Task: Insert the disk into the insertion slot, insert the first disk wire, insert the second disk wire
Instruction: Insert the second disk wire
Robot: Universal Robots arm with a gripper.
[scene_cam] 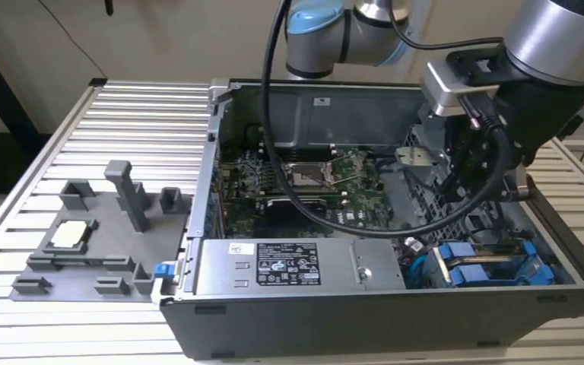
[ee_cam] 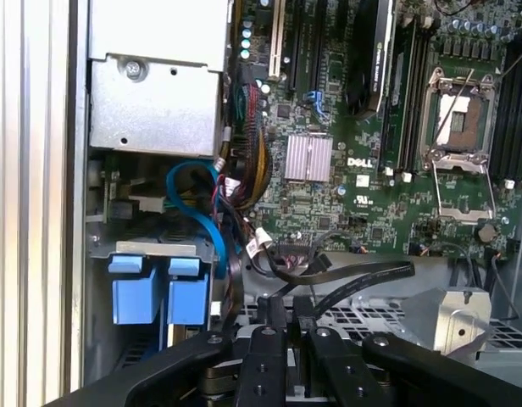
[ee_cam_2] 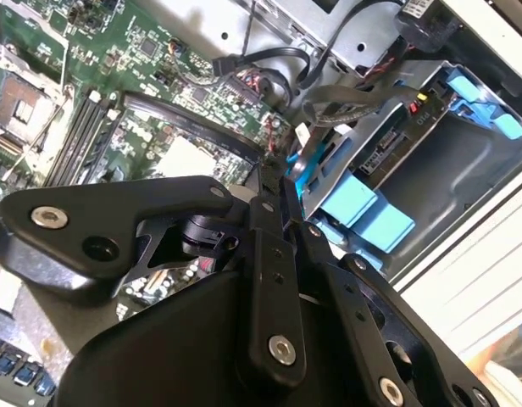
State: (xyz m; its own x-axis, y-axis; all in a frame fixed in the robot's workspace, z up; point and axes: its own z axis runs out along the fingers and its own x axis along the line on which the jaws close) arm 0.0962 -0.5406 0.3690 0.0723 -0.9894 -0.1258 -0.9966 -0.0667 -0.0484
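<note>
The disk sits in the slot of the drive cage at the open computer case's front corner, on the exterior view's right. Its bright blue frame (scene_cam: 485,270) faces up, and the frame's blue tabs (ee_cam: 155,288) (ee_cam_2: 363,212) appear in both wrist views. My gripper (scene_cam: 471,199) hangs inside the case just above and behind that cage. Its black fingers stand close together (ee_cam: 288,303) (ee_cam_2: 282,182), pinching the plug of a black disk wire (ee_cam: 299,261). A flat black lead (ee_cam: 363,275) trails off it. A blue cable (ee_cam: 197,212) loops beside the cage.
The green motherboard (scene_cam: 303,186) with its bare processor socket (ee_cam: 460,127) fills the case floor. A grey labelled power-supply box (scene_cam: 292,266) lies along the front wall. A grey plastic fixture (scene_cam: 99,236) stands on the ribbed table (scene_cam: 119,122) at the exterior view's left.
</note>
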